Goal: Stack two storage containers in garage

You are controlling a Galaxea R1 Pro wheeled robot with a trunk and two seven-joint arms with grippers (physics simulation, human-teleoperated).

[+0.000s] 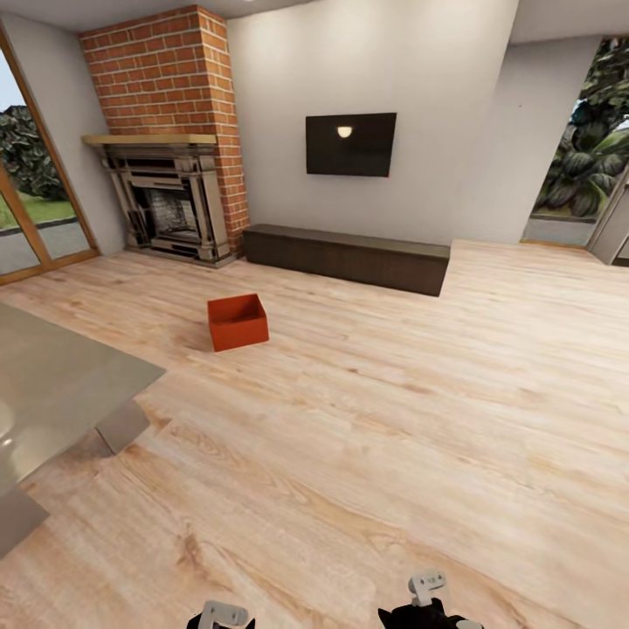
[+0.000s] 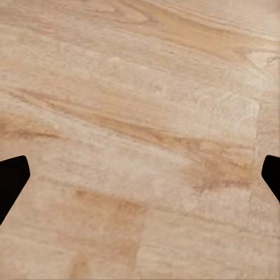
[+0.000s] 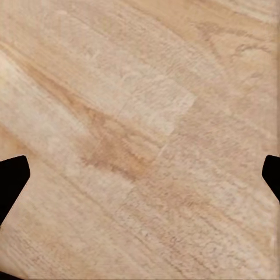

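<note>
Both wrist views look straight down at light wood planks: the left gripper (image 2: 140,175) and right gripper (image 3: 140,175) are spread wide, holding nothing. The head view adds the living room: one orange-red storage container (image 1: 237,321) on the floor at centre left, before the brick fireplace (image 1: 168,203), wall TV (image 1: 350,144) and low cabinet (image 1: 348,257). No readable writing.

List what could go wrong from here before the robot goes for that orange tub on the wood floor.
1. The grey table juts in at the near left; a straight drive toward the orange tub may clip its corner.
2. One tub is in view, so the second still has to be found.
3. The left gripper and right gripper hang open over bare wood floor; the tub's upright walls could slip from the jaws.
</note>
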